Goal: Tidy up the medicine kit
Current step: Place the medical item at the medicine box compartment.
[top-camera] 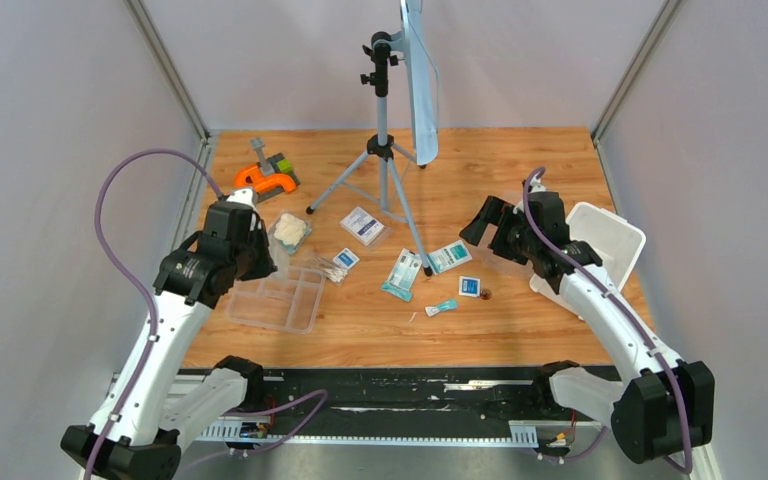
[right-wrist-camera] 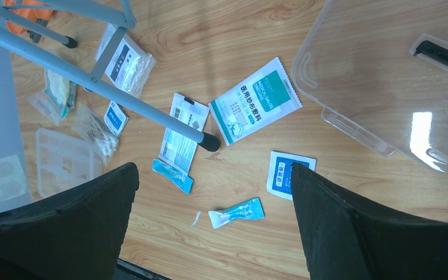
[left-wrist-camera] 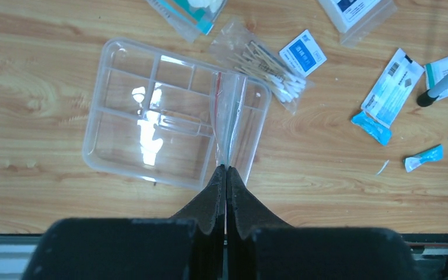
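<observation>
Medicine kit lies in pieces on wooden table (top-camera: 520,310): we see clear divided tray (left-wrist-camera: 151,111) at left, white tub (top-camera: 605,240) at right edge, clear lid (right-wrist-camera: 385,76) with black handle just beside right gripper (right-wrist-camera: 214,175). Packets (top-camera: 403,272) scattered between, teal-white pouch (right-wrist-camera: 255,108) and cotton swab bag (left-wrist-camera: 268,64) among them. Left gripper (left-wrist-camera: 226,169) pinched closed on clear zip bag (left-wrist-camera: 228,111) over tray's right side. Right gripper spread wide, empty, above packets.

Glossy clear plastic tray (left-wrist-camera: 122,140) and bag (left-wrist-camera: 228,111) over matt wood-grain table (left-wrist-camera: 326,192).
</observation>
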You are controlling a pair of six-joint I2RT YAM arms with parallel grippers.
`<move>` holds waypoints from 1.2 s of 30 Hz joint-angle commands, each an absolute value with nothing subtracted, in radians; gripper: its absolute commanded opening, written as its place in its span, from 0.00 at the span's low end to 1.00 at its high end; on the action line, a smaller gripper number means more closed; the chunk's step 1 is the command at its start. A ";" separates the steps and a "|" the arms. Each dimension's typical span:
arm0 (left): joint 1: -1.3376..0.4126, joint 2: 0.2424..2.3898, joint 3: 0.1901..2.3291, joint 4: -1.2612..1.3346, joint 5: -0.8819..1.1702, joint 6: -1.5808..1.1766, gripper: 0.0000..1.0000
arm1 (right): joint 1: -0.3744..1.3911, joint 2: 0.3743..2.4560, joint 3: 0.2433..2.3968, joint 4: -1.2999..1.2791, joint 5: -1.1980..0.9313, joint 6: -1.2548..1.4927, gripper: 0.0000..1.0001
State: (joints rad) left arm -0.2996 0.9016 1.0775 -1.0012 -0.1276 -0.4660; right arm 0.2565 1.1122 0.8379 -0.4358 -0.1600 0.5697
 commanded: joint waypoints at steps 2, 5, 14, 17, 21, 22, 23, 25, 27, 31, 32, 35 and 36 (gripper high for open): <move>-0.300 0.874 1.040 -1.048 -0.160 -0.523 0.00 | 0.259 1.079 0.832 -0.386 -0.176 0.552 1.00; -0.300 0.876 1.021 -1.065 -0.150 -0.544 0.00 | 0.260 1.076 0.829 -0.385 -0.177 0.552 1.00; -0.299 0.952 0.995 -1.205 -0.200 -0.738 0.00 | 0.260 1.059 0.813 -0.386 -0.170 0.551 1.00; -0.299 0.944 0.978 -1.231 -0.245 -0.788 0.00 | 0.260 1.058 0.810 -0.385 -0.171 0.551 1.00; -0.297 0.949 0.984 -1.260 -0.339 -0.839 0.00 | 0.259 1.070 0.809 -0.382 -0.175 0.551 1.00; -0.296 0.955 0.985 -1.257 -0.344 -0.838 0.00 | 0.259 1.075 0.812 -0.382 -0.177 0.551 1.00; -0.294 0.968 0.985 -1.253 -0.341 -0.835 0.00 | 0.260 1.080 0.815 -0.383 -0.179 0.551 1.00; -0.293 0.988 0.983 -1.238 -0.329 -0.825 0.00 | 0.259 1.086 0.819 -0.381 -0.179 0.549 1.00; -0.293 1.000 0.982 -1.225 -0.318 -0.810 0.00 | 0.259 1.085 0.819 -0.381 -0.176 0.549 1.00; -0.293 0.989 0.986 -1.151 -0.232 -0.737 0.00 | 0.261 1.087 0.819 -0.380 -0.172 0.550 1.00; -0.293 0.986 0.988 -1.137 -0.199 -0.708 0.00 | 0.261 1.090 0.819 -0.379 -0.174 0.549 1.00; -0.293 0.987 0.995 -1.106 -0.170 -0.660 0.00 | 0.260 1.100 0.820 -0.376 -0.174 0.551 1.00; -0.293 0.993 0.997 -1.104 -0.160 -0.650 0.00 | 0.260 1.101 0.822 -0.375 -0.174 0.552 1.00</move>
